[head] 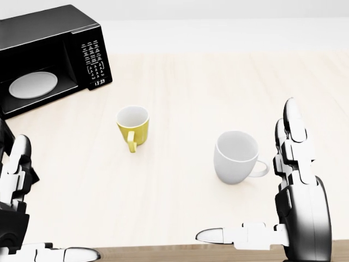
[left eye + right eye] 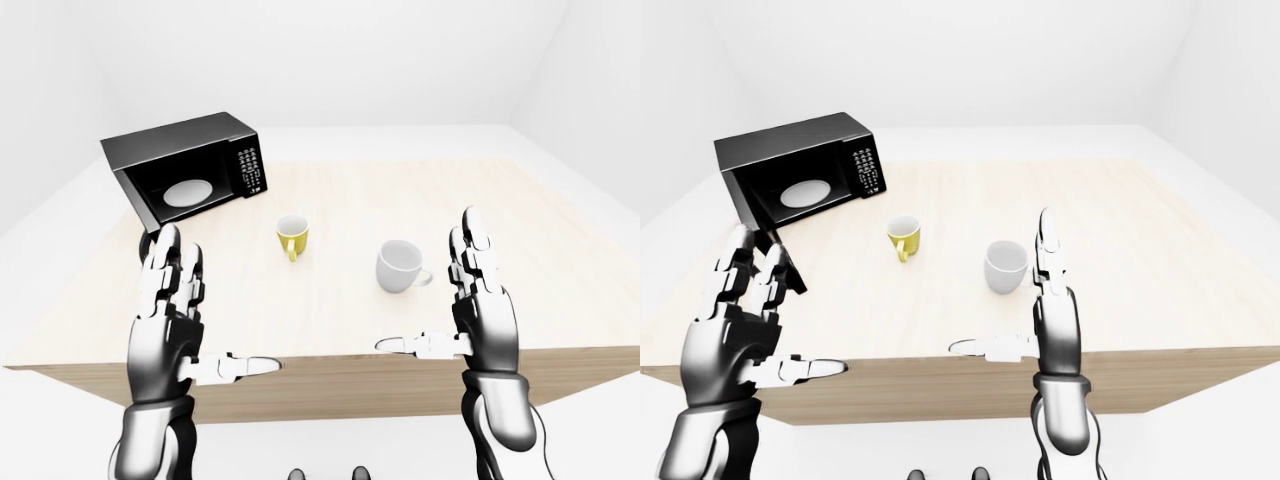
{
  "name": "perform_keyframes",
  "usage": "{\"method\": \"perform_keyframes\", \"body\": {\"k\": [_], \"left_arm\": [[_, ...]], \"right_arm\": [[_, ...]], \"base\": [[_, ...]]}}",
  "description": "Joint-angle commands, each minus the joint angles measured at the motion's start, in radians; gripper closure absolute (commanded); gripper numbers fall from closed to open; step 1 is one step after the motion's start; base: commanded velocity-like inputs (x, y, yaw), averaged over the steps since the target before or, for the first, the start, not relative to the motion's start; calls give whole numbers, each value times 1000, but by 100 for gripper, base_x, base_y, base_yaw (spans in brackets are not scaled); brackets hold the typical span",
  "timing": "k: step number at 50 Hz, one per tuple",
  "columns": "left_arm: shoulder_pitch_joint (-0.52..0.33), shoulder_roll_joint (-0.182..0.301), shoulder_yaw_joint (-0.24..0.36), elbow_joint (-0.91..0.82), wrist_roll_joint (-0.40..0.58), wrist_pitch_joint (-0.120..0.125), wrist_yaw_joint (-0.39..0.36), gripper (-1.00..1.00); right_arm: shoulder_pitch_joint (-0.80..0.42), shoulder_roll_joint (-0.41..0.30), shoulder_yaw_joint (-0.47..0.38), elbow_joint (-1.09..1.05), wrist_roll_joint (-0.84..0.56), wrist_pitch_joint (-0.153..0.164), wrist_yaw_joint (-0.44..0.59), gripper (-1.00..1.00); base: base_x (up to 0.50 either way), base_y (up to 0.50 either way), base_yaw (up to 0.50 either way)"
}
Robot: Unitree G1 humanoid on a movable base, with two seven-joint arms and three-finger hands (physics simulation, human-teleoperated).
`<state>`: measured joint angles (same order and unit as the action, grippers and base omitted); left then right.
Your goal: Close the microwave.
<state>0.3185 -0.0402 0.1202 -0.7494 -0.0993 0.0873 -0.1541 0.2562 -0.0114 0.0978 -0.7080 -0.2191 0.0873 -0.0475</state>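
Observation:
The black microwave [image 2: 190, 165] stands at the table's upper left in the left-eye view. Its door [image 2: 783, 262] is open and swung out toward the near edge, so the cavity and its white turntable plate [image 2: 187, 192] show. My left hand [image 2: 205, 310] is open, fingers up, held over the near left part of the table just before the door's edge, partly hiding it. I cannot tell if it touches the door. My right hand [image 2: 430, 285] is open and empty, raised over the near right edge.
A yellow mug [image 2: 293, 235] and a white mug [image 2: 400, 266] stand mid-table between my hands, below and right of the microwave. The wooden table [image 2: 420, 195] stretches right; its near edge runs under both hands. White walls and floor surround it.

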Motion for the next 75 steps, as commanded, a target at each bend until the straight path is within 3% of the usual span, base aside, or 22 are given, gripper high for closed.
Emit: {"method": "perform_keyframes", "body": {"k": [1, 34, 49, 75], "left_arm": [[2, 0, 4, -8, -5, 0, -5, -100], [1, -4, 8, -6, -10, 0, -3, -100], [5, -3, 6, -6, -12, 0, -2, -100], [-1, 0, 3, 2, -2, 0, -1, -100]], "right_arm": [[3, 1, 6, -4, -14, 0, -3, -100], [-2, 0, 13, 12, -23, 0, -9, -100], [6, -3, 16, 1, -20, 0, -9, -100], [4, -4, 22, 10, -40, 0, -10, -100]], "base": [[0, 50, 0], [0, 50, 0], [0, 0, 0], [0, 50, 0]]}}
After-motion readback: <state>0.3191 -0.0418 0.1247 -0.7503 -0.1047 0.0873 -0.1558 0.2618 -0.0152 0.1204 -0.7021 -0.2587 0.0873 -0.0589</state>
